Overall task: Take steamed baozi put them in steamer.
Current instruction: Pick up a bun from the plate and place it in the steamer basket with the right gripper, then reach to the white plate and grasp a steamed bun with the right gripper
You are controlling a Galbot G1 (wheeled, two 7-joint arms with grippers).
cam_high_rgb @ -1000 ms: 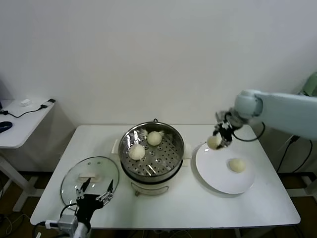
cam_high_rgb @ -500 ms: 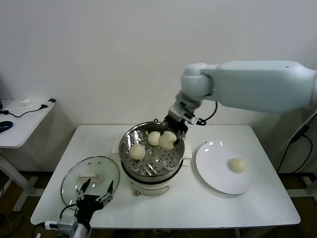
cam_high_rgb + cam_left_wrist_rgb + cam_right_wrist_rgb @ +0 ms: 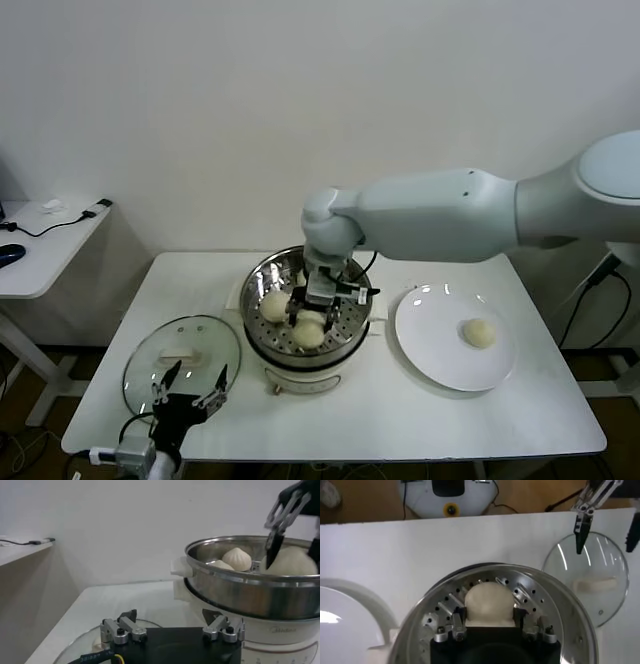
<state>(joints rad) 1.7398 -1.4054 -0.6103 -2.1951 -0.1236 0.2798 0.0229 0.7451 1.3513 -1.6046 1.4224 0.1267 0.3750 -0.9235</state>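
Observation:
The steel steamer [image 3: 352,268] stands mid-table on its cream base. My right gripper [image 3: 312,304] reaches down into it, shut on a baozi [image 3: 308,332] that sits low over the perforated floor near the front. In the right wrist view that baozi [image 3: 489,602] fills the gap between the fingers [image 3: 458,620]. A second baozi [image 3: 272,303] lies at the steamer's left. The left wrist view shows buns [image 3: 241,558] inside the steamer wall [image 3: 250,595]. One baozi [image 3: 479,333] lies on the white plate [image 3: 435,335]. My left gripper [image 3: 190,388] is open and empty, parked over the glass lid.
The round glass lid [image 3: 150,362] with a cream handle lies flat at the table's front left, also in the right wrist view [image 3: 592,580]. A side table [image 3: 40,245] with cables stands at far left. My right arm spans over the table from the right.
My right gripper carried a baozi from above the plate leftward over the steamer and has lowered it inside, near the front. The left arm has not moved.

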